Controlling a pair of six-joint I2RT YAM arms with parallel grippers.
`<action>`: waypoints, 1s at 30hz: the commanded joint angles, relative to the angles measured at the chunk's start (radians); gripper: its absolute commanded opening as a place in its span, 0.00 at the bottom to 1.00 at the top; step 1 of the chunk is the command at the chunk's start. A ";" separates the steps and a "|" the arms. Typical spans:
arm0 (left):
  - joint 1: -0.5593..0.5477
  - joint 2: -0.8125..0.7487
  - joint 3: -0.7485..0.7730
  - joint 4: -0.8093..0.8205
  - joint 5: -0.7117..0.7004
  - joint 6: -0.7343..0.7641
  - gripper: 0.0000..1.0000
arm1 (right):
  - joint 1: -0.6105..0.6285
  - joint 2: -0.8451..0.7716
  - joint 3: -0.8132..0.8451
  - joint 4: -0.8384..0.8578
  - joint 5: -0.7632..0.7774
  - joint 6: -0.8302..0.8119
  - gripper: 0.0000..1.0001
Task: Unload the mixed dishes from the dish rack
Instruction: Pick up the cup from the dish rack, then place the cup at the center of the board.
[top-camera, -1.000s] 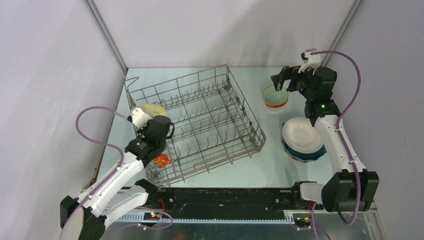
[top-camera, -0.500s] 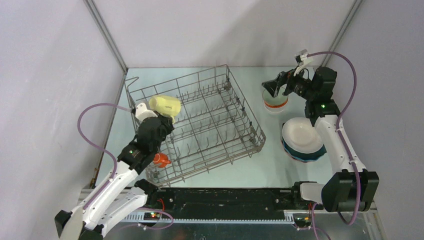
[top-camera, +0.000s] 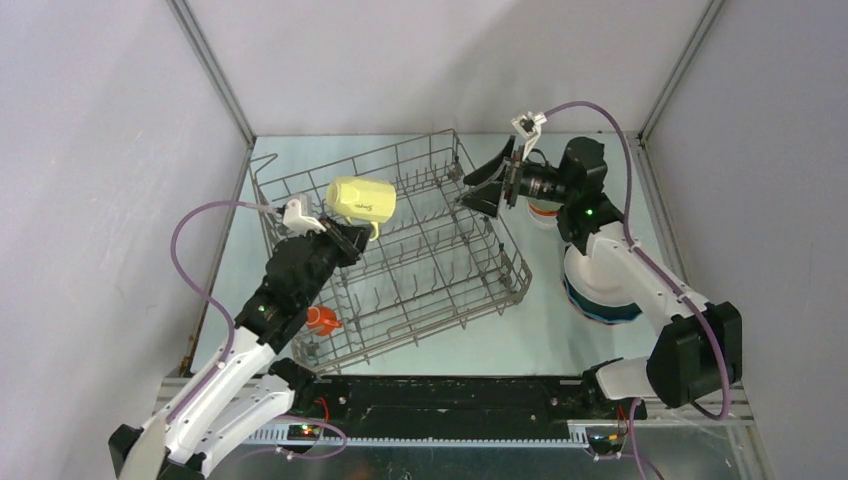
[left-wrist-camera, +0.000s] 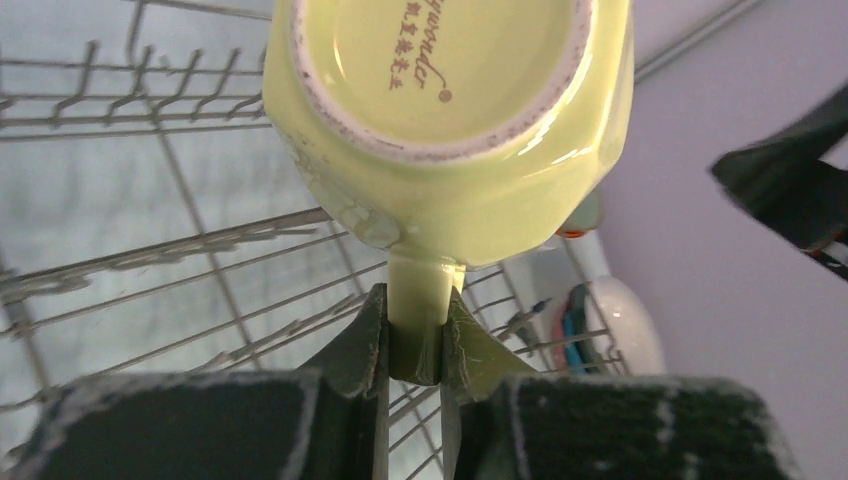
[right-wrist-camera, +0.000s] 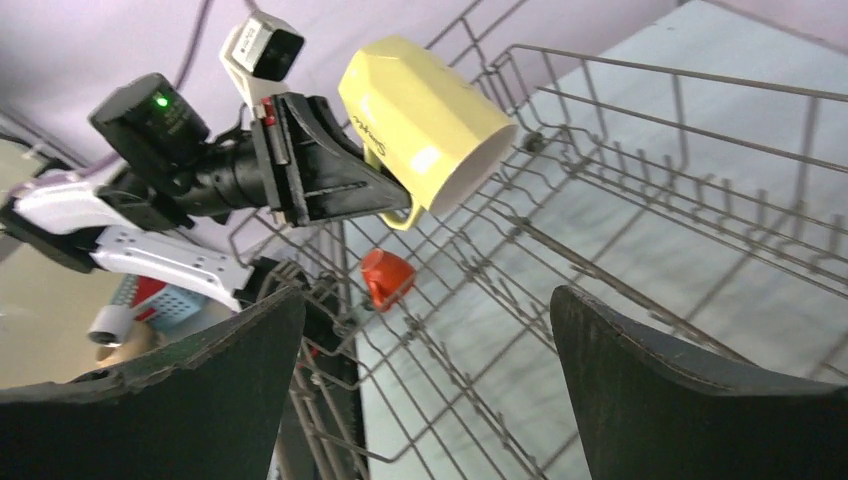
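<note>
While its fingers (left-wrist-camera: 362, 350) pinch the handle of the pale yellow cup (top-camera: 362, 199), the left gripper (top-camera: 352, 236) has carried the cup higher and farther right than half a second ago. The cup now lies tipped on its side above the left part of the dish rack (top-camera: 440, 270). A small orange mug (top-camera: 322, 320) sits in the rack's near left corner. The right gripper (top-camera: 488, 186), jaws spread and empty, has swung left to the rack's far right corner.

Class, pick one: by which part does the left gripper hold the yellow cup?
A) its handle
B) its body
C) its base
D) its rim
A: the left wrist view shows the left gripper shut on the handle of the yellow cup.
</note>
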 joint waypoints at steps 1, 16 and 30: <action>-0.011 -0.052 -0.027 0.353 0.116 -0.020 0.00 | 0.081 0.017 0.005 0.185 0.015 0.145 0.94; -0.026 -0.043 -0.094 0.668 0.342 -0.105 0.00 | 0.323 0.065 0.005 0.246 0.210 0.140 0.90; -0.055 -0.014 -0.130 0.740 0.357 -0.137 0.00 | 0.380 0.097 0.005 0.424 0.253 0.227 0.58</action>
